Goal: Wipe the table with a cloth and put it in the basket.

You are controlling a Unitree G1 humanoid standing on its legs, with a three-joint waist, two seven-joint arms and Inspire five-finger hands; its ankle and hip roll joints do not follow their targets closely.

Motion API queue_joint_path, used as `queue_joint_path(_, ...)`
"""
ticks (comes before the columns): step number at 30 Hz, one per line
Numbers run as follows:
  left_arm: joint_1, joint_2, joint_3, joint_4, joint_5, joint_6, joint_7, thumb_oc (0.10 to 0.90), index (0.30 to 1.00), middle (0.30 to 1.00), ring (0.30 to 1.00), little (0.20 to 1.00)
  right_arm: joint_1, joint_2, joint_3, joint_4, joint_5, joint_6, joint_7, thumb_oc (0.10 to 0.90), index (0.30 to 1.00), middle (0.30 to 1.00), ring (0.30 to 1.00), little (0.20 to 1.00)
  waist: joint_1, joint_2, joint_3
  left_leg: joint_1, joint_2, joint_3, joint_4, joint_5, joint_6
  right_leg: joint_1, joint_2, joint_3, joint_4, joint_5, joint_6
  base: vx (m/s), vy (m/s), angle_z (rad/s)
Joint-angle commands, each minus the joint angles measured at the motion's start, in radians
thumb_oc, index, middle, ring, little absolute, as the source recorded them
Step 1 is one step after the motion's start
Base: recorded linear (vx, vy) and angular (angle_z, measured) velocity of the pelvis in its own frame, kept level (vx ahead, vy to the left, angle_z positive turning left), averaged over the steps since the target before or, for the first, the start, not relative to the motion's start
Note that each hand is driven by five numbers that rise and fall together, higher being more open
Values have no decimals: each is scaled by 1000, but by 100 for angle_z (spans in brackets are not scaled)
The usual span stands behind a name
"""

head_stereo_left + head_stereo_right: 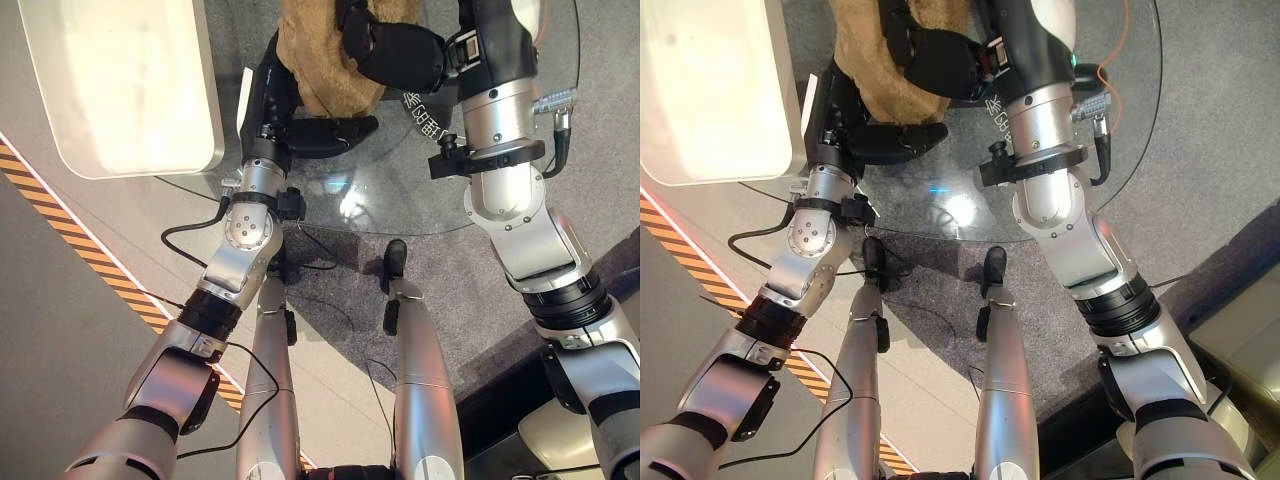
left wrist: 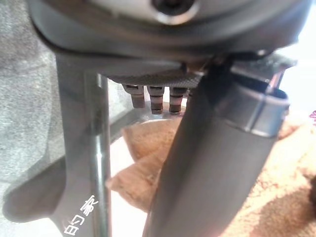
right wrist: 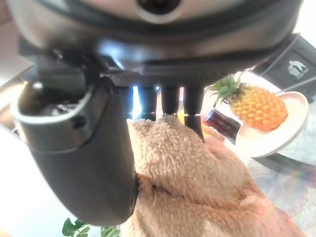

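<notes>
- The cloth (image 1: pixel 325 60) (a tan, fuzzy one) is held bunched up above the round glass table (image 1: pixel 400 190), toward its far side, between the two hands
- The right hand (image 1: pixel 385 45) holds up the cloth from the right; in its wrist view the fingers (image 3: pixel 170 101) reach down into the pile and the thumb lies against the cloth's side, so the hand is closed on the fabric
- The left hand (image 1: pixel 285 95) sits at the cloth's left edge, its thumb stretched out in the air above the glass by the cloth's near end; its wrist view shows the fingers (image 2: pixel 155 96) pointing down straight at the cloth's border, not curled round it
- A white tray-like surface (image 1: pixel 120 80) lies to the left of the table, just beside its rim
- In the right wrist view, past the cloth, a pineapple (image 3: pixel 254 103) lies on a white plate (image 3: pixel 276 136), with a dark bottle (image 3: pixel 222 123) near it
</notes>
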Motion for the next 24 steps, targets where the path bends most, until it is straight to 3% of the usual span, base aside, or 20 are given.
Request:
queue_joint_path(1,-122,-2,24,-41,62,-123,9,800,900,900,900,900,-148,16,-77,-180,15,-165,-9,100,300,300,300,200,4,-50,-26,60,-81,104,31,-98,83,92,146,-42,-136,47,-41,0,0,0)
queue_joint_path(13,-121,-49,42,-54,-112,-141,-81,800,900,900,900,900,-136,41,-74,-161,21,-170,42,100,300,300,300,200,2,-52,-26,54,-79,104,32,-100,81,89,142,-44,-139,44,-40,0,0,0)
queue_joint_path(22,-129,-58,40,-52,-112,-135,-91,800,900,900,900,900,-169,42,-66,-155,30,-145,49,100,300,300,300,200,4,-55,-26,61,-82,101,32,-102,82,95,143,-45,-142,45,-39,0,0,0)
queue_joint_path(23,-132,-56,39,-51,-112,-143,-99,399,556,556,556,499,-169,43,-66,-155,28,-145,52,100,300,300,300,200,4,-54,-26,59,-82,101,33,-102,82,94,143,-45,-142,46,-40,0,0,0)
queue_joint_path(24,-133,-56,40,-50,-112,-152,-106,108,307,307,307,208,-169,41,-66,-154,31,-147,53,100,300,300,300,200,4,-54,-26,60,-82,102,32,-102,82,94,143,-45,-142,46,-41,0,0,0)
